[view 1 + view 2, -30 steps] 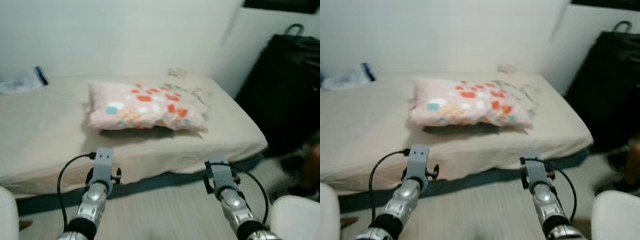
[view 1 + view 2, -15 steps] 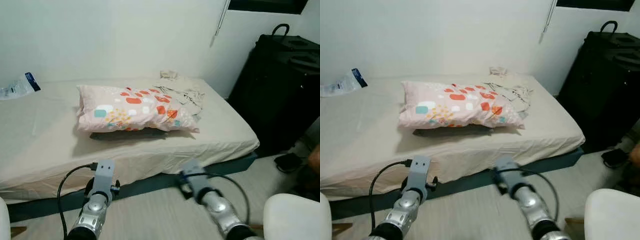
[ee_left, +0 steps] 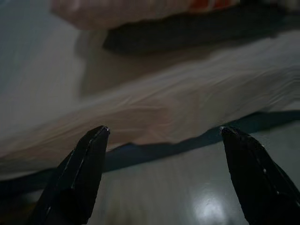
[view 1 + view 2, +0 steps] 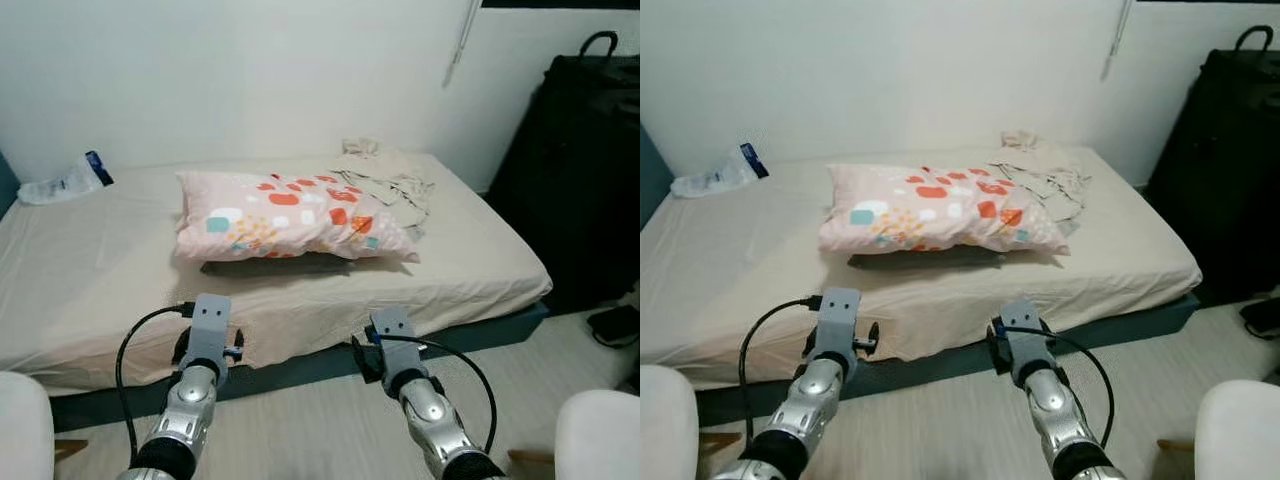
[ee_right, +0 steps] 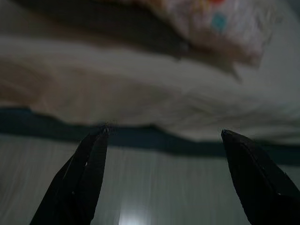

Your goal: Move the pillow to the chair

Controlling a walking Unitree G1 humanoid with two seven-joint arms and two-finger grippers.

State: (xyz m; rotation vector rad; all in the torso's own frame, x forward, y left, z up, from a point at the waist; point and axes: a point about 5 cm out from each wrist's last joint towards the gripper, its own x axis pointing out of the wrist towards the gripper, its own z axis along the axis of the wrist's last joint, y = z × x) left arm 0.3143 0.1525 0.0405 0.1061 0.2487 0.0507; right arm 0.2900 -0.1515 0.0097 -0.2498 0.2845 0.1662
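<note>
The pillow (image 4: pixel 292 217) lies flat on the bed (image 4: pixel 90 270), toward the near side and right of the middle. It is pale pink, long and plump, printed with scattered red, orange, white and teal blotches, thickest across its middle and right half. A dark grey cushion or cloth lies under its near edge. Just beyond its right end sits a crumpled cloth (image 4: pixel 385 178), touching or nearly touching it. A plastic bag (image 4: pixel 66 180) rests at the bed's far left by the wall. A black suitcase (image 4: pixel 585 170) stands right of the bed.

The left end effector (image 3: pixel 164 173) and right end effector (image 5: pixel 164 176) both hover over the floor before the bed's near edge, fingers spread wide, holding nothing, well short of the pillow.
</note>
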